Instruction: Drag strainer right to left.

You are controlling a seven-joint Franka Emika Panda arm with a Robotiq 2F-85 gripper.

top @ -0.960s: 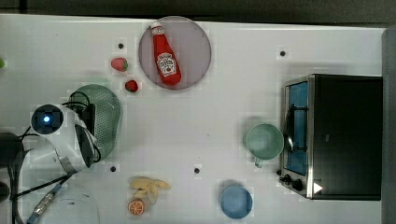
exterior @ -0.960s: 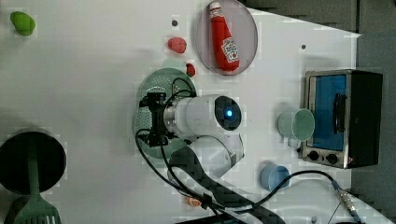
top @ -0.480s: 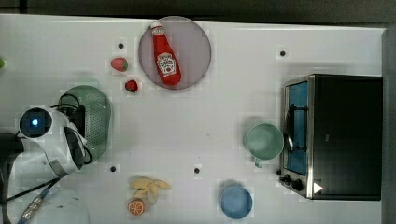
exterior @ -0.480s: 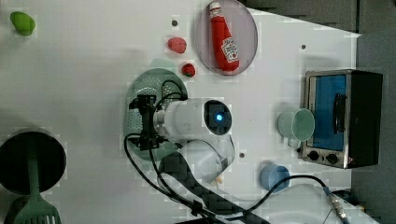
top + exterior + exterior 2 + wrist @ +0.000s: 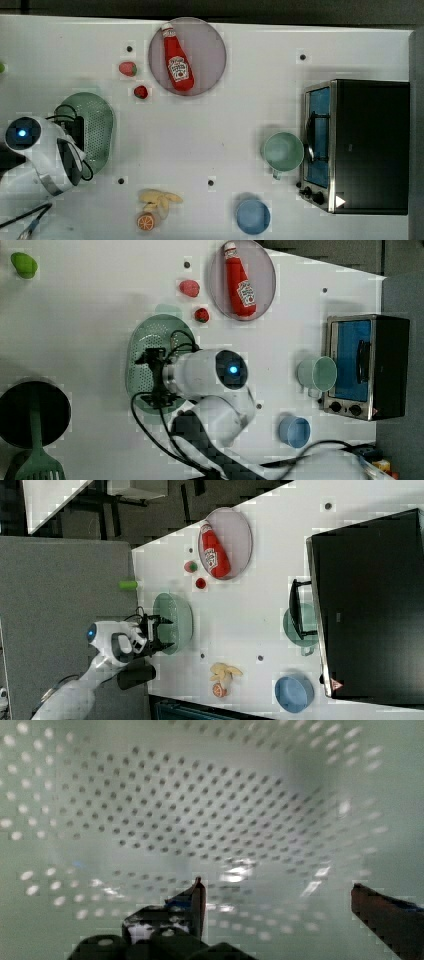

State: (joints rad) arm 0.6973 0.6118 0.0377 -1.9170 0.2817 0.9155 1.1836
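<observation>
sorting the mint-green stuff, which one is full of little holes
The strainer, the oblong one under the gripper at the top view's left. The other mint-green piece, the round cup by the toaster oven, has solid walls and a handle.

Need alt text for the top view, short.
At the top view's left, the robot arm's open gripper sits over the mint strainer on a white table. A ketchup bottle lies on a plate at top; a toaster oven and mint cup sit right.

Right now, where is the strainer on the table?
The strainer lies near the top view's left edge, below the two strawberries, with the open end effector over it.
</observation>
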